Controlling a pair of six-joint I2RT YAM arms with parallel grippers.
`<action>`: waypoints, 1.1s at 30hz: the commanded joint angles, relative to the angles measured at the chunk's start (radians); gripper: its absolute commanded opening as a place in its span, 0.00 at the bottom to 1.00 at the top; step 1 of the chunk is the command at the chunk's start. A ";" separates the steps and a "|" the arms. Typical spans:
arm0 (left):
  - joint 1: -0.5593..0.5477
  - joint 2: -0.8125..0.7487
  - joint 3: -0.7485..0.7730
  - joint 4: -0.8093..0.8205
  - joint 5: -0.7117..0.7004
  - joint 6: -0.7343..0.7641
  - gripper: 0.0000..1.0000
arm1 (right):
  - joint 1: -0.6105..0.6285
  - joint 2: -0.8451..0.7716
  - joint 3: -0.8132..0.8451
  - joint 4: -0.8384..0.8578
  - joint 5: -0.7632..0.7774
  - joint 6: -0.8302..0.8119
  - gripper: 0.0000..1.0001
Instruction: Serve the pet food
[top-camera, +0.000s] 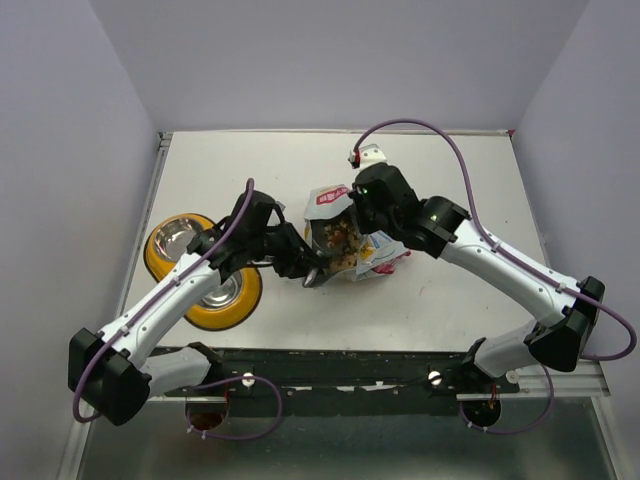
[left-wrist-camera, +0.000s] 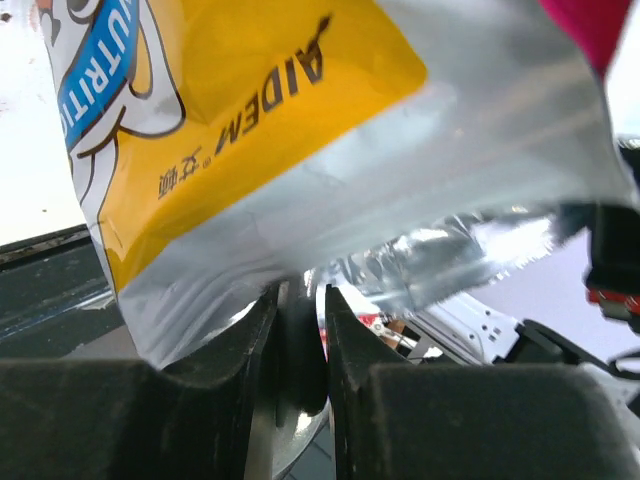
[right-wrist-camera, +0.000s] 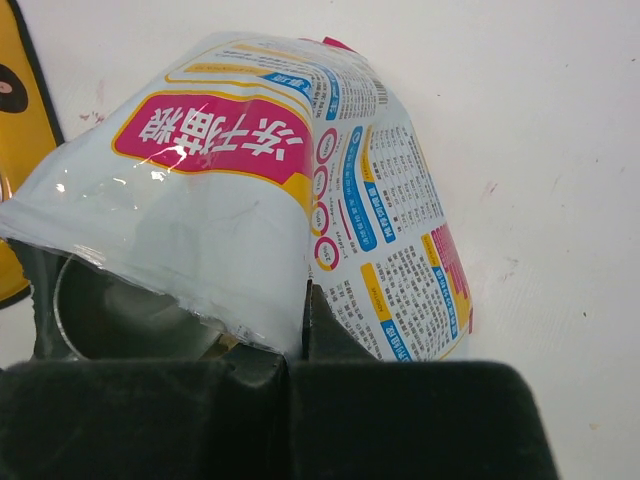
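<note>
The pet food bag (top-camera: 345, 238) lies open at the table's middle, with brown kibble (top-camera: 338, 238) showing in its mouth. My right gripper (top-camera: 358, 220) is shut on the bag's rim and holds it up; in the right wrist view its fingers (right-wrist-camera: 305, 297) pinch the white edge of the bag (right-wrist-camera: 250, 190). My left gripper (top-camera: 303, 266) is shut on the handle of the silver metal scoop (top-camera: 315, 277) at the bag's near left opening. In the left wrist view the gripper (left-wrist-camera: 300, 305) sits just under the bag (left-wrist-camera: 250, 110). The scoop bowl (right-wrist-camera: 110, 315) shows inside the bag mouth.
The yellow double-bowl feeder (top-camera: 165, 268) with two steel bowls stands left of the bag, partly under my left arm. Its yellow edge shows at the left of the right wrist view (right-wrist-camera: 15, 150). The table's near edge has a black rail (top-camera: 340, 365).
</note>
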 joint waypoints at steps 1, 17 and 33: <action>0.048 -0.043 -0.043 0.016 0.056 -0.003 0.00 | -0.020 -0.044 0.024 -0.051 0.056 -0.010 0.01; 0.052 -0.198 -0.308 0.649 0.209 -0.043 0.00 | -0.070 -0.065 0.046 -0.062 0.057 -0.020 0.01; 0.040 -0.149 -0.339 0.915 0.240 -0.053 0.00 | -0.086 -0.058 0.095 -0.088 0.043 -0.028 0.01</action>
